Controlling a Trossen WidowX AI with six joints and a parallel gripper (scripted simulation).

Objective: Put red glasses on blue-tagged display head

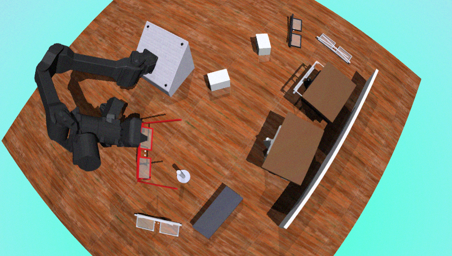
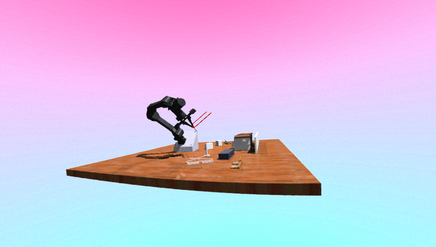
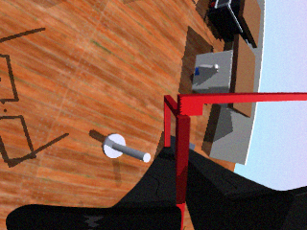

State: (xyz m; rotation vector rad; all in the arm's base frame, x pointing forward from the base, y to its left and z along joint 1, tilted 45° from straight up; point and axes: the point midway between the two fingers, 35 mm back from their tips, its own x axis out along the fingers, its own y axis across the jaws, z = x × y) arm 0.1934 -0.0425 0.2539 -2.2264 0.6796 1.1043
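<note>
My gripper (image 1: pixel 146 137) (image 2: pixel 193 126) is shut on the red glasses (image 1: pixel 138 165) (image 2: pixel 202 120) (image 3: pixel 182 158), near one lens on the front frame. The glasses are high above the table. Both temples are unfolded, pointing toward the heads' side and tilted upward in the exterior view. The grey display head (image 2: pixel 241 144) (image 3: pixel 206 85) shows a small blue tag (image 3: pixel 197 71) beside its light nose (image 3: pixel 216 67) in the wrist view. From above, its brown top (image 1: pixel 293 149) hides most of it. The other, dark head (image 3: pixel 224 24) (image 1: pixel 329 92) has a brown top and wears white glasses (image 1: pixel 305 78).
A white panel (image 1: pixel 333 145) stands behind the heads. A small post on a round base (image 1: pixel 184 176) (image 3: pixel 114 146) and a dark blue block (image 1: pixel 217 210) (image 2: pixel 225 154) stand between. White glasses (image 1: pixel 158 218), two white blocks (image 1: pixel 218 77) (image 1: pixel 263 42), a grey wedge (image 1: pixel 164 57) and black glasses (image 1: pixel 290 31) are also there.
</note>
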